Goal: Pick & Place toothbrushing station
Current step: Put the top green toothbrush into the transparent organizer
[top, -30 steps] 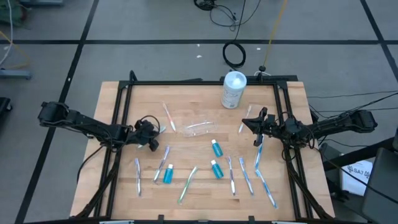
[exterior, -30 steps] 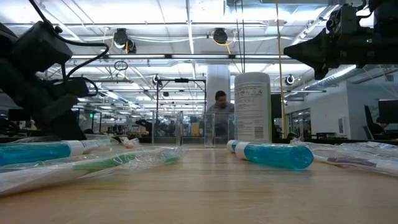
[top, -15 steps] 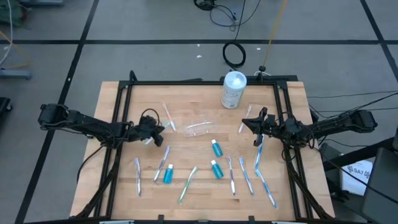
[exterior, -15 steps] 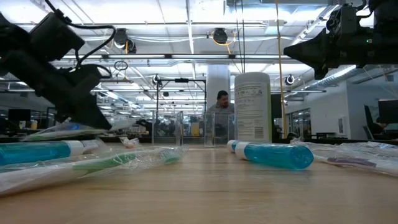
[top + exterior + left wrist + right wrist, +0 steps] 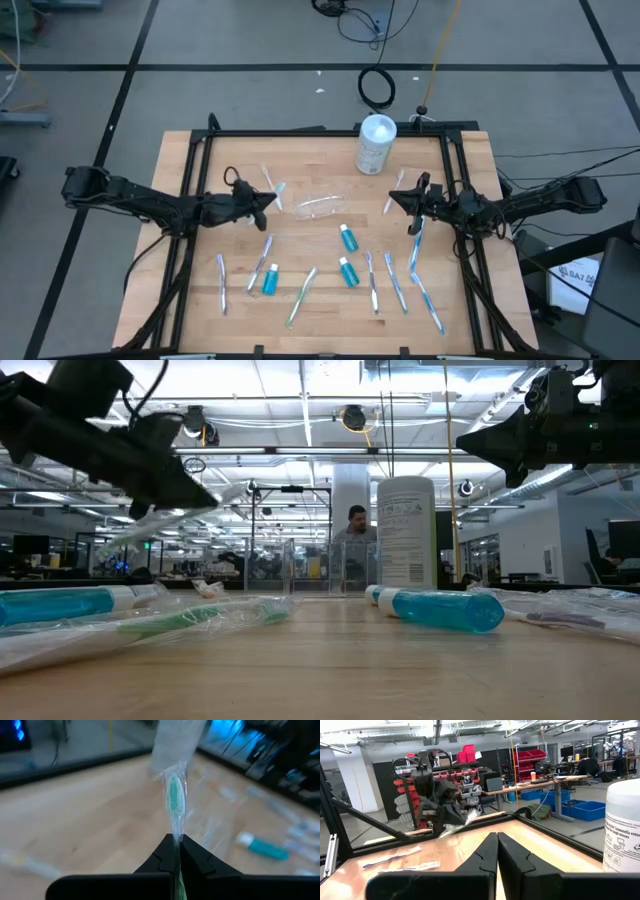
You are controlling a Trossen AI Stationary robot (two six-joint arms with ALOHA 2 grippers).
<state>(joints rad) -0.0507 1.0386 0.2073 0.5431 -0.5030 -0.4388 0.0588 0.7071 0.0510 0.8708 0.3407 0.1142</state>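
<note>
high view shows the left gripper (image 5: 262, 199) up over the left half of the bench (image 5: 300, 150), near its middle. its fingers are clamped on a wrapped toothbrush (image 5: 276, 191), and the toothbrush is off the wood. in the left wrist view the green bristles (image 5: 173, 795) stick out past the shut fingers. so the picking-up step looks done, and the carrying step is in hand. just beside the toothbrush lies a clear tray (image 5: 318, 207), near the middle of the bench. the next move is likely to bring the toothbrush over the tray, go down and let go. the right gripper (image 5: 412, 196) waits near the right edge, fingers together, holding nothing.
</note>
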